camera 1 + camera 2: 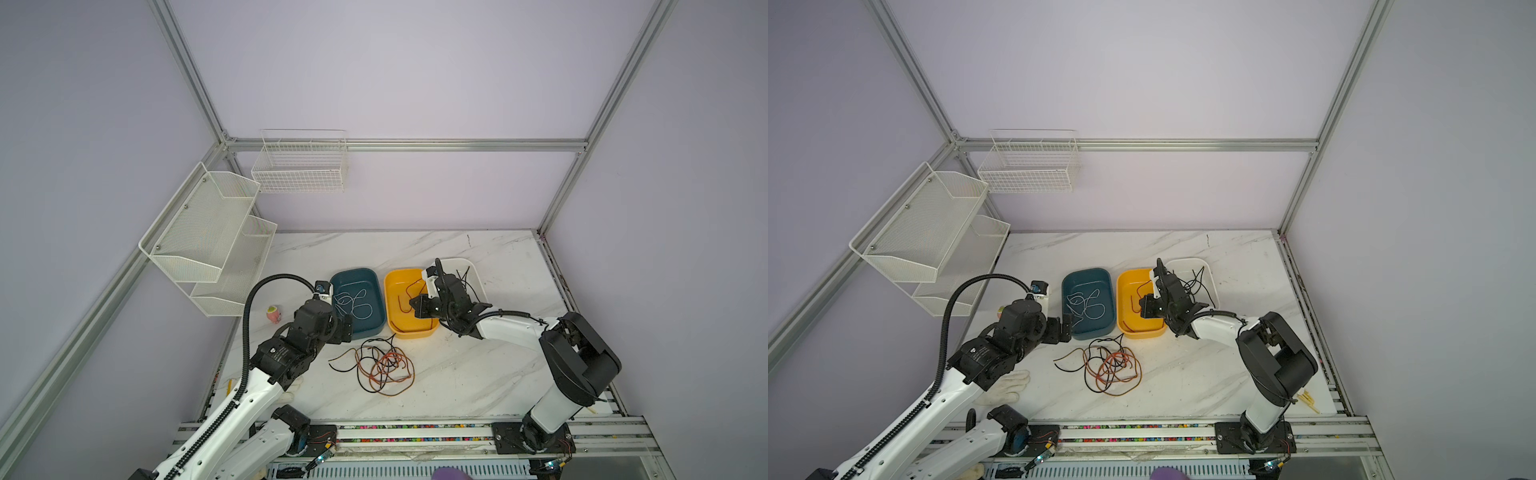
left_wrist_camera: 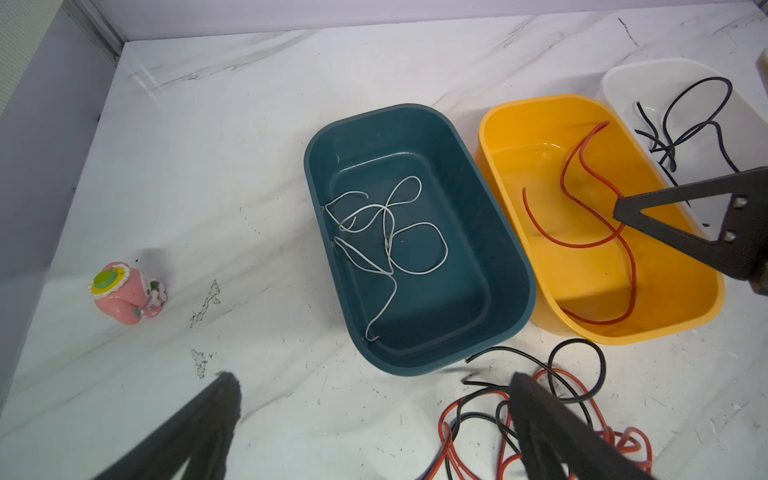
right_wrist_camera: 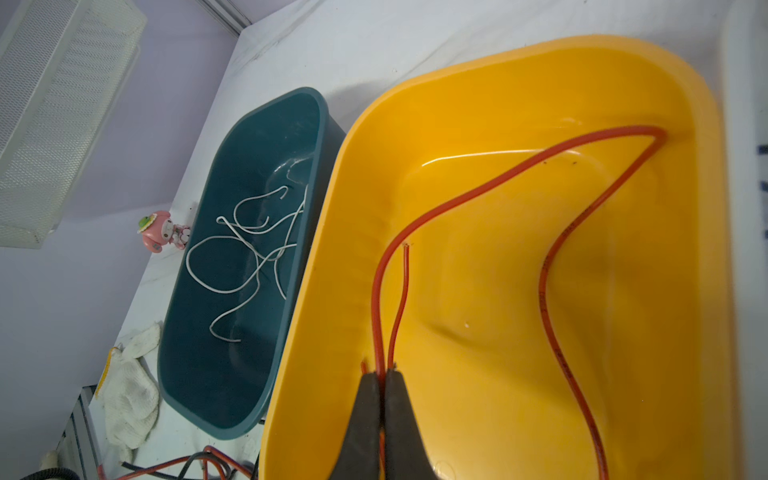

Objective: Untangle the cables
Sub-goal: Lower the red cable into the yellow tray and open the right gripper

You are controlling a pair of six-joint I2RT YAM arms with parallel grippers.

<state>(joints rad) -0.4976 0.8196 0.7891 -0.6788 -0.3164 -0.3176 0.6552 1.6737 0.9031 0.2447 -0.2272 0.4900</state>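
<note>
Red cable (image 3: 541,282): thin, smooth, curling inside glossy yellow bin (image 3: 519,54). My right gripper (image 3: 382,378) pinches it, jaws pressed together. Tangle (image 1: 384,365) of black and orange-red cables lies in loose loops on marble desk (image 1: 478,374), mid front, just before the bins. White cable (image 2: 424,223) lies in teal bin (image 2: 415,109), black cable (image 2: 665,120) in white bin (image 2: 665,64). Bins are rounded plastic, in a row mid-desk. My left gripper (image 2: 372,376) is spread wide, holding nothing, by teal bin's front. Pink toy (image 2: 126,293) near left edge, knit glove (image 1: 1007,384) at front-left corner. My right arm covers part of the white bin. Open marble behind bins and front right.
</note>
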